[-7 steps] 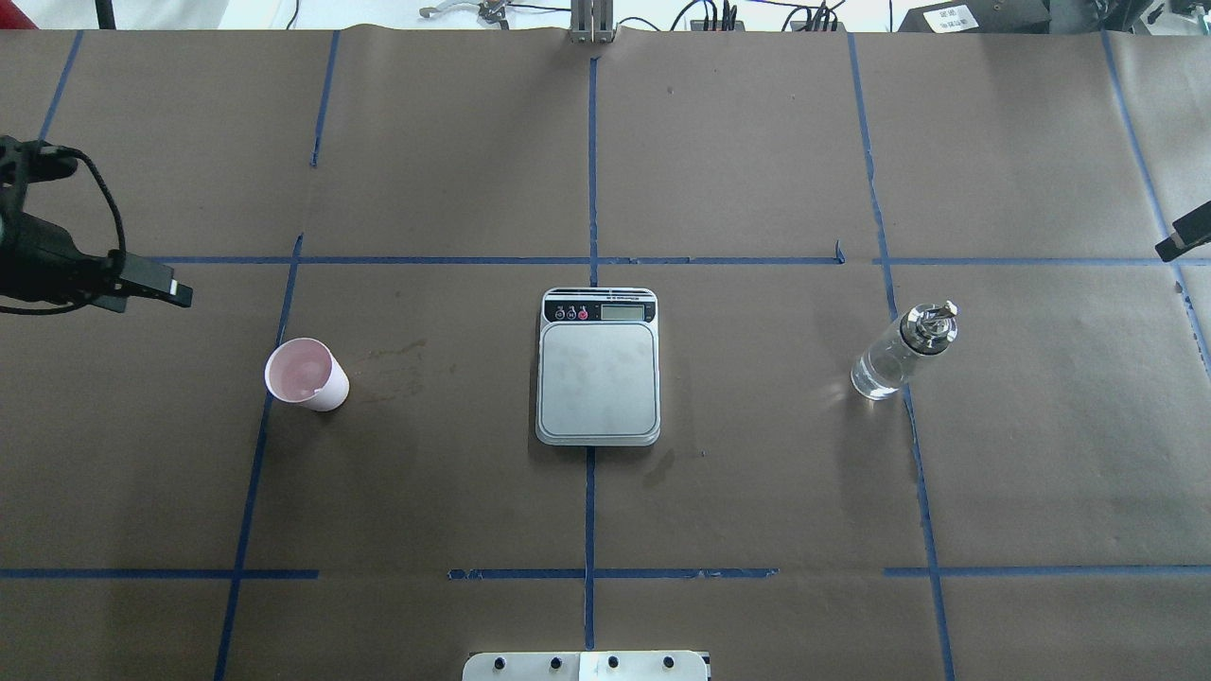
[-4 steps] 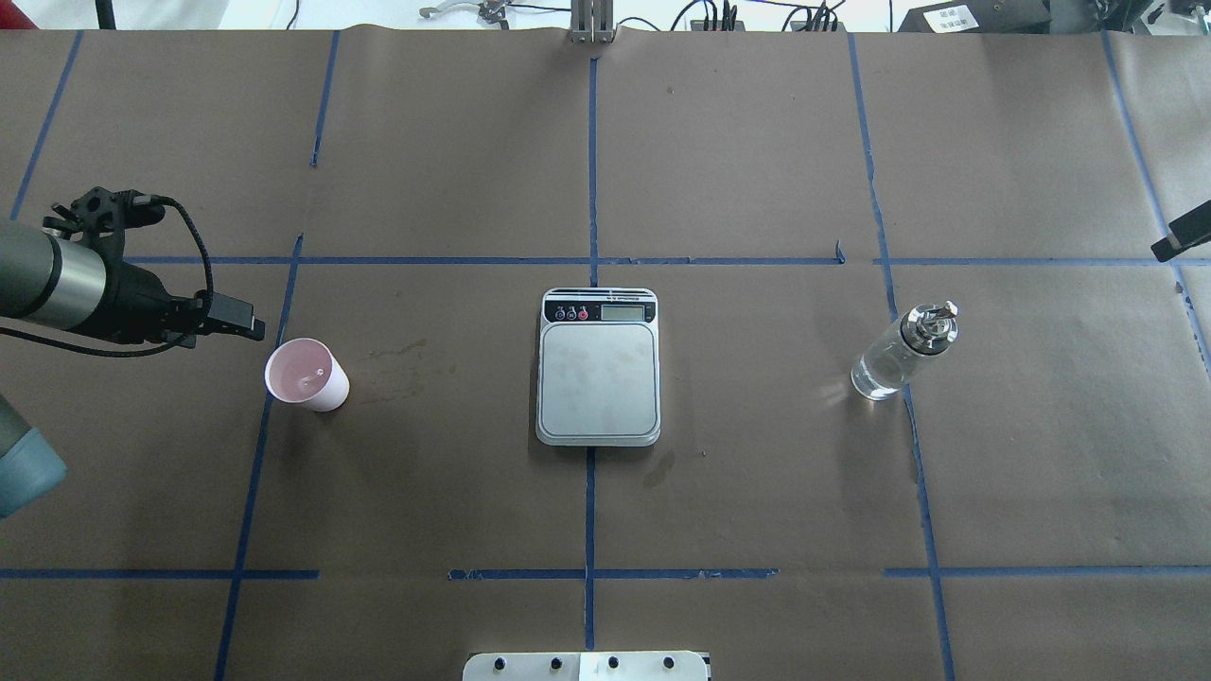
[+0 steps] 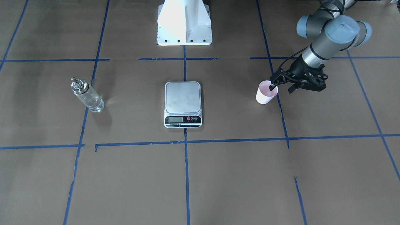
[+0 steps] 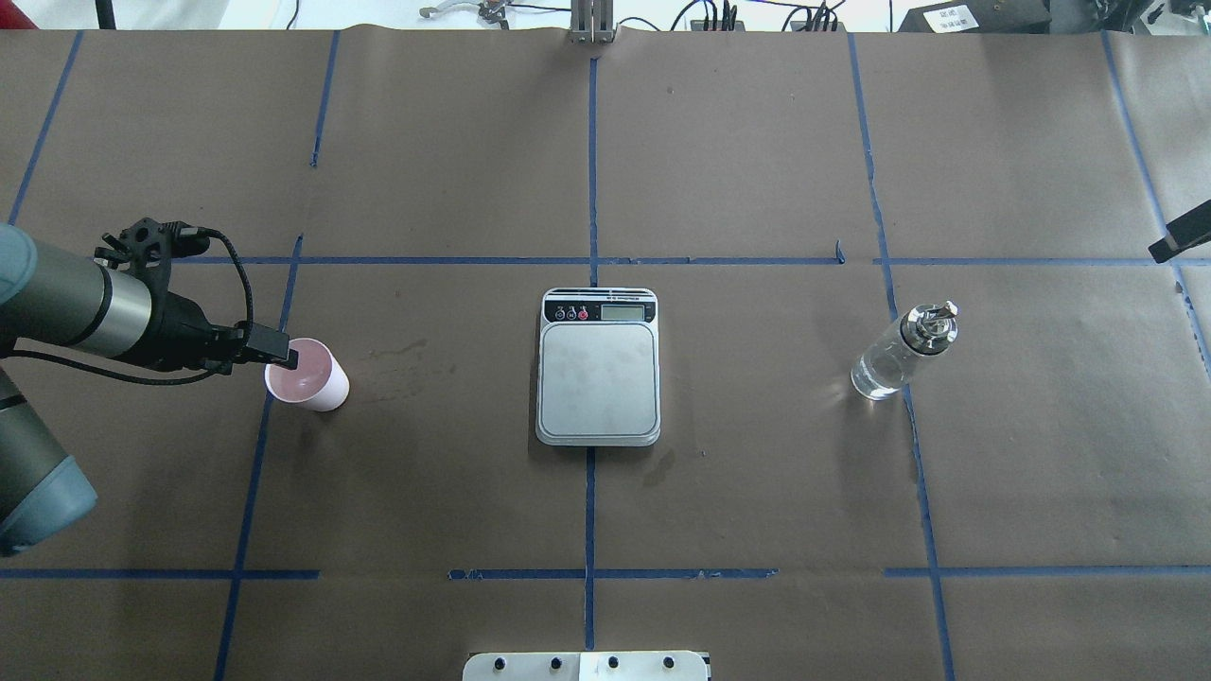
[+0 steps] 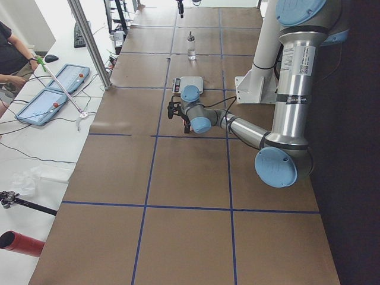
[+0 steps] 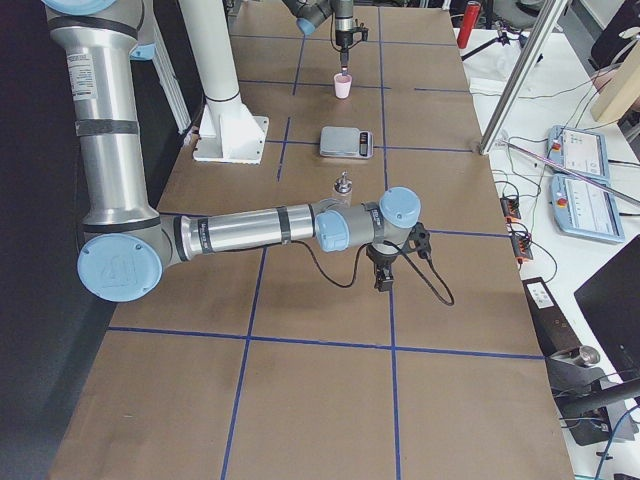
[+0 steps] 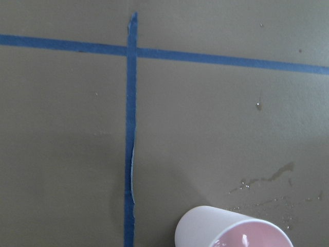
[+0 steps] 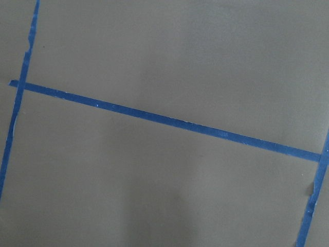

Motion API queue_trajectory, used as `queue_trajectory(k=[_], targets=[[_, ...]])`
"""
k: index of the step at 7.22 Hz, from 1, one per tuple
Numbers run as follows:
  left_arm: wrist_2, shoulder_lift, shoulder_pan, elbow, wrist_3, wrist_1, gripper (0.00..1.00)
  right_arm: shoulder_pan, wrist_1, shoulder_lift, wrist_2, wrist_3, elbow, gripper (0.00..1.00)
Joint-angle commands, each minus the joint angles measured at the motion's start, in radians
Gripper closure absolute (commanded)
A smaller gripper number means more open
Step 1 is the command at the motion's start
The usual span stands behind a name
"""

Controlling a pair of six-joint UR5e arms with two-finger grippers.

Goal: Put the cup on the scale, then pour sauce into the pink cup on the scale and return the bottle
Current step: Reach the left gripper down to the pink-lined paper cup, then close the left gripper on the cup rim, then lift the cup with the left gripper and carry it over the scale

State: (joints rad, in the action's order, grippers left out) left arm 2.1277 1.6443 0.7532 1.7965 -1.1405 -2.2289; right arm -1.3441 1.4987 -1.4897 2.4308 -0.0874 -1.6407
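Observation:
The pink cup [image 4: 307, 375] [image 3: 266, 92] stands upright on the brown paper, left of the scale [image 4: 598, 378] [image 3: 182, 98], whose steel platform is bare. My left gripper [image 4: 257, 355] [image 3: 281, 88] is open at the cup's rim. One finger [image 3: 272, 86] is over the cup's mouth and the other is outside the cup. The left wrist view shows the cup's side and part of its mouth at its lower edge. The clear bottle [image 4: 899, 355] [image 3: 87, 97] stands right of the scale. My right gripper [image 6: 383, 278] hangs far right of the bottle; it is open.
Blue tape lines cross the brown paper. Wet stains [image 4: 397, 369] lie between cup and scale. The robot's white base [image 3: 184, 22] is at the near edge. A metal post [image 6: 520, 70] and tablets [image 5: 47, 95] stand beyond the far edge, where a person [image 5: 12, 53] sits.
My left arm has swung in from the left edge toward the cup, and its gripper has arrived at the cup's rim. Cup, scale and bottle have stayed put.

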Motion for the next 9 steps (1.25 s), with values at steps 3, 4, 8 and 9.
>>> queue_trajectory(k=[3,4,8,9], targets=[[0.006,0.012,-0.031,-0.011,0.007,0.000,1.00,0.000,0.000,0.000,-0.001,0.000,0.001,0.00],[0.008,0.015,-0.031,-0.009,0.005,0.000,1.00,0.000,0.000,0.000,0.001,-0.002,0.001,0.00],[0.006,0.162,-0.017,0.074,-0.018,0.287,1.00,0.000,0.002,0.000,0.011,-0.002,-0.005,0.00],[0.000,0.302,-0.021,0.061,-0.039,0.452,1.00,0.000,0.002,-0.001,0.039,-0.002,-0.005,0.00]])
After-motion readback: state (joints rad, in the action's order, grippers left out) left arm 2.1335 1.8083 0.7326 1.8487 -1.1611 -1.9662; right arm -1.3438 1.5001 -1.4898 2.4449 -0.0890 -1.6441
